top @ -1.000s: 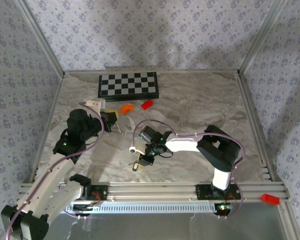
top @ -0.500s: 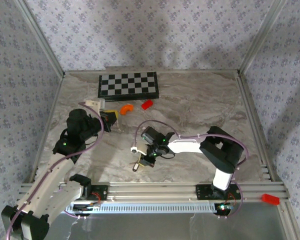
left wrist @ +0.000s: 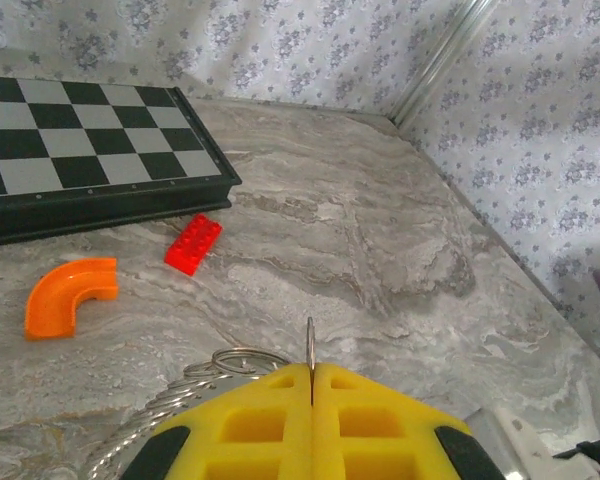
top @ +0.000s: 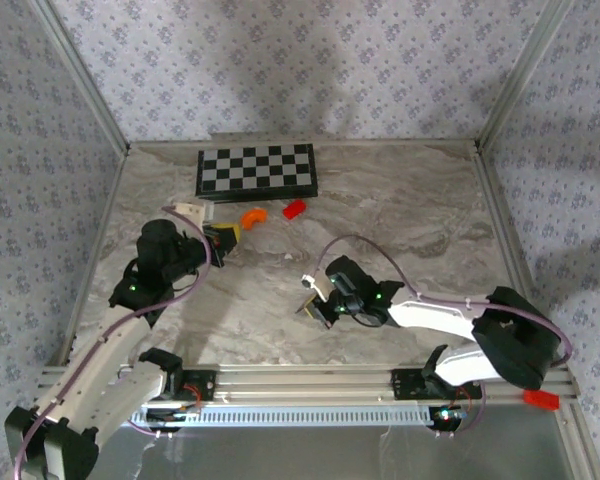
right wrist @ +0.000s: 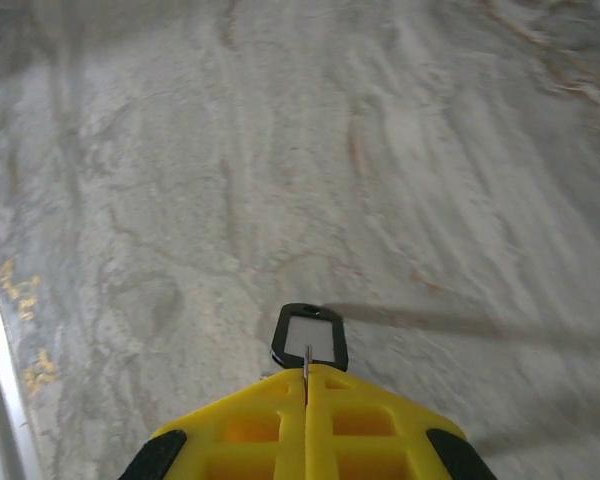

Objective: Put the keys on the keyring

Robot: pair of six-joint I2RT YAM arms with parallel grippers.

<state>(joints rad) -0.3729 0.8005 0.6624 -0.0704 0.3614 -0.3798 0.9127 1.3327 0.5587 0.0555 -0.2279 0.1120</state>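
I see the bench (top: 420, 200) as pale grey marble streaked with brownish veins. The checkerboard (top: 257, 169) has black and white squares inside a black frame. The block (top: 294, 208) is red and the curved piece (top: 252, 216) is orange. My left hand (left wrist: 311, 372) and right hand (right wrist: 306, 372) are bright yellow. The keys (right wrist: 310, 337) have a black rim around a pale silvery centre, and the keyring (left wrist: 240, 358) is shiny silver. The walls (top: 310, 70) carry lilac-grey wallpaper with a small floral repeat.
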